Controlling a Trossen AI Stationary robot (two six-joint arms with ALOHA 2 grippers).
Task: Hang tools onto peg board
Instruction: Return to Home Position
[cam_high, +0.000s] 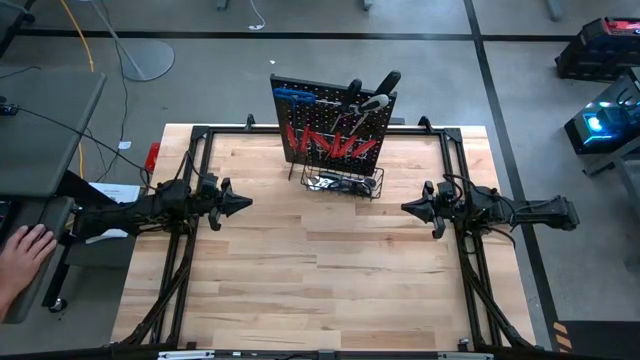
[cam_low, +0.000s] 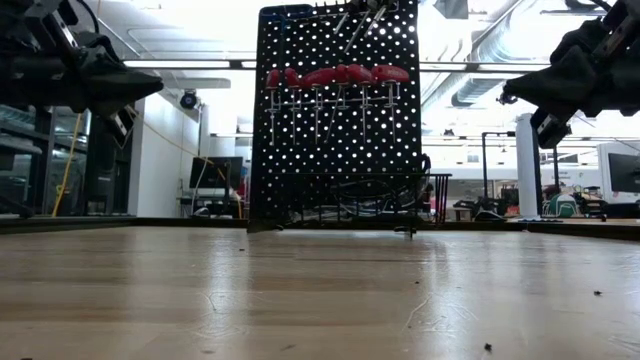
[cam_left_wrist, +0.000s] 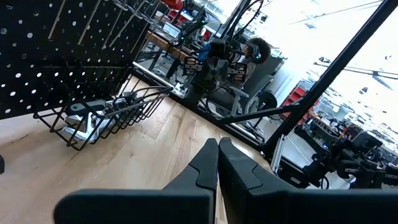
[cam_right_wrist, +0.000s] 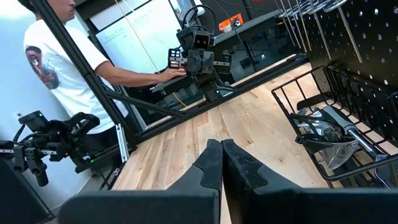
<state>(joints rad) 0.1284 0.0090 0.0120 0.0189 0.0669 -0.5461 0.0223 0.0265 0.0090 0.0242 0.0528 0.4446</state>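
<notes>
L gripper (cam_high: 247, 203), R gripper (cam_high: 406, 208): peg board (cam_high: 320, 110) between

Nothing legible shows on the counter or beyond it. The person's white shirt (cam_right_wrist: 53, 68) carries a dark print (a graphic, no letters made out), and the whiteboard (cam_right_wrist: 140, 37) marks are too faint.

Red-handled tools (cam_low: 335, 76) hang on upright black peg board (cam_low: 300, 165)
</notes>
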